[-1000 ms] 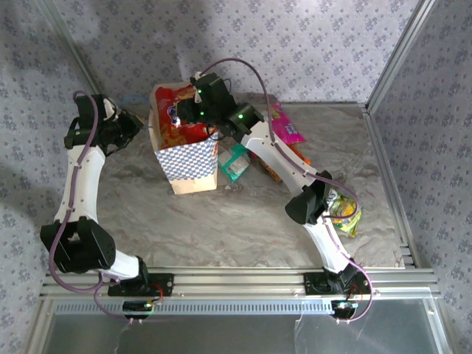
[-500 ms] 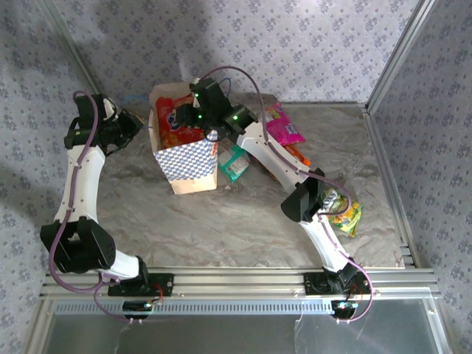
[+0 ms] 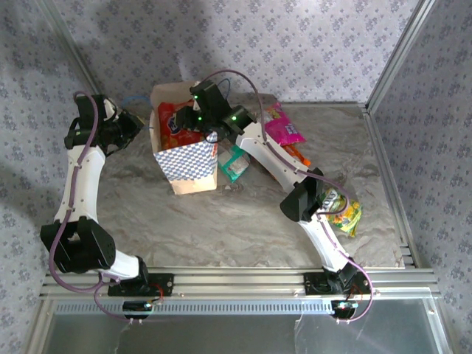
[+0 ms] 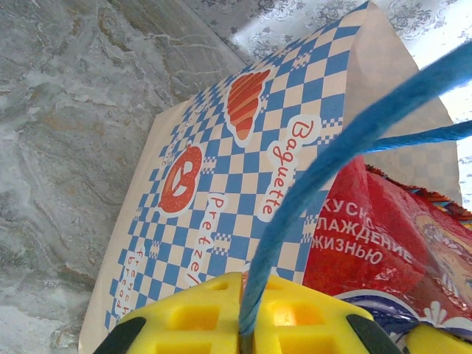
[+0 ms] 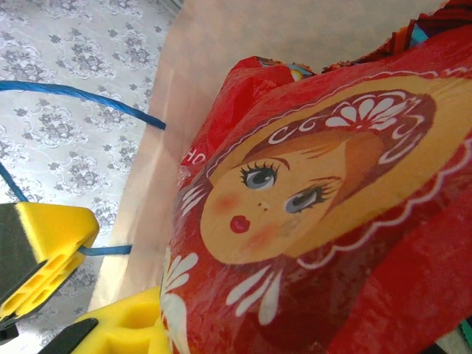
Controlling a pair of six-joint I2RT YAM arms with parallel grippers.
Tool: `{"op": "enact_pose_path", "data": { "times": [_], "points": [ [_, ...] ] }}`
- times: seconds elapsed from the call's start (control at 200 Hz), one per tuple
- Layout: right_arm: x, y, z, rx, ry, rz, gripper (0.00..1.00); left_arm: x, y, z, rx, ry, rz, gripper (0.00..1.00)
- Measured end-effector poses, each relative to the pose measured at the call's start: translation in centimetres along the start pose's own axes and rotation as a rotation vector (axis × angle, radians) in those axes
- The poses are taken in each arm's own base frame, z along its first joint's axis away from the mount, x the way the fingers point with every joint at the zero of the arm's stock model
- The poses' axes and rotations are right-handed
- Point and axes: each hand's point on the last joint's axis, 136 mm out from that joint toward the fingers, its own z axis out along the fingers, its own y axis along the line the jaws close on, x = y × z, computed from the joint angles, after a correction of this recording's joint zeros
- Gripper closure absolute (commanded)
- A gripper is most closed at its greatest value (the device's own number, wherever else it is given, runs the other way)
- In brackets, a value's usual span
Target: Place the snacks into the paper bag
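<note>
Doll face [image 5: 295, 199] on red packet [image 5: 413, 295], right wrist

Top view looks down from above the near edge across the tabletop [image 3: 221, 221]; both wrist views press close, apparently sharing the paper bag [image 4: 221, 184] and red packet [image 5: 354, 221].

We take this for a robotics lab, a boxed-in test cell built round a table. Behind the paper bag [image 3: 188, 166] and off to both its sides hang walls of grey flower-patterned cloth [image 3: 310, 44], held on bare aluminium posts [image 3: 394, 63]. Under the bag lies a grey marbled sheet [image 3: 221, 221] as the table cover. Nearer to us than the bag, a slotted aluminium rail [image 3: 243, 279] runs across, and bolted to it stand two cabled robot arms, the left arm [image 3: 77, 177] and the right arm [image 3: 276, 158].
</note>
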Motion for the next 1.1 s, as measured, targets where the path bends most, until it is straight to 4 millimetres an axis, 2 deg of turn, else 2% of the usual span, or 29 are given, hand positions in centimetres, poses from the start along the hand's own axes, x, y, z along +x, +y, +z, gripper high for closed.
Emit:
{"op": "enact_pose_path", "data": {
  "times": [0.435, 0.65, 0.74, 0.825, 0.93, 1.054, 1.099],
  "points": [
    [2.5, -3.1, 1.5, 0.089, 0.088, 0.053, 1.00, -0.2, -0.2, 0.0, 0.011, -0.008, 0.005, 0.90],
    [3.2, -3.9, 1.7, 0.121, 0.113, 0.056, 0.99, -0.1, -0.1, 0.2, 0.013, -0.005, -0.003, 0.90],
    [3.4, -4.1, 1.6, 0.137, 0.116, 0.054, 0.94, 0.0, -0.1, 0.2, 0.012, -0.003, -0.007, 0.90],
    [3.7, -4.4, 1.6, 0.161, 0.118, 0.039, 0.81, 0.0, -0.1, 0.2, 0.013, -0.003, -0.007, 0.90],
    [4.0, -4.7, 1.5, 0.198, 0.111, 0.007, 0.70, 0.0, -0.1, 0.2, 0.016, -0.002, -0.010, 0.89],
    [4.3, -4.9, 1.4, 0.227, 0.108, -0.030, 0.67, 0.0, -0.2, 0.2, 0.018, 0.000, -0.011, 0.88],
    [4.5, -4.8, 1.4, 0.233, 0.109, -0.037, 0.63, 0.0, -0.2, 0.2, 0.020, 0.001, -0.012, 0.86]
  ]
}}
